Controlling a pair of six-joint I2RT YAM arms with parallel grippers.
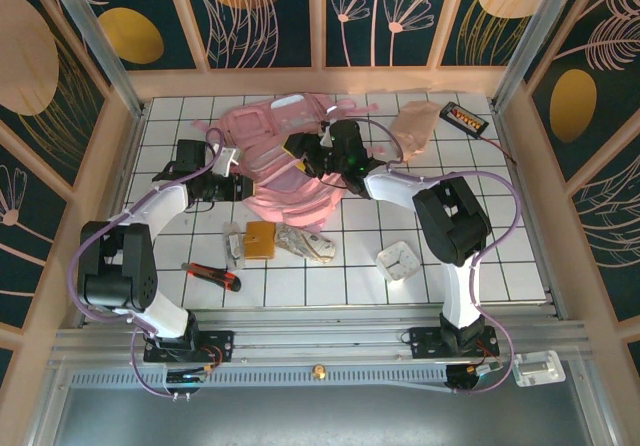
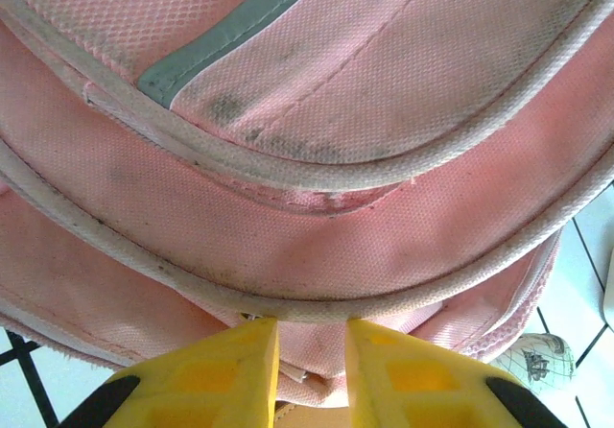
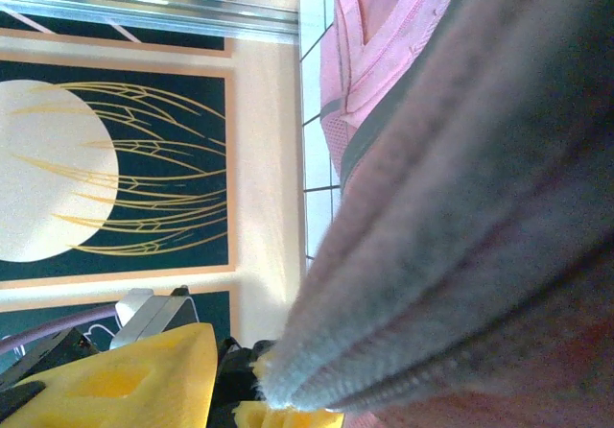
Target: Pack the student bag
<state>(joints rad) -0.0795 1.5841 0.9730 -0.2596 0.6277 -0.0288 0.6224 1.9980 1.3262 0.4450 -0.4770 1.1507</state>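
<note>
The student bag point(image 1: 270, 136) lies at the back middle of the tiled table point(image 1: 500, 246), with both arms reaching to it. The left gripper point(image 2: 312, 366) is at the bag's left edge. Its jaws stand slightly apart, tips at a white piped seam, with nothing clearly pinched. The right gripper point(image 1: 318, 154) is on top of the bag. A fold of cloth crosses its yellow fingers point(image 3: 144, 380), and I cannot tell if they grip it.

Pink student bag point(image 1: 268, 136), left end effector point(image 1: 238, 186) at its edge, right end effector point(image 1: 306, 156) over its middle
</note>
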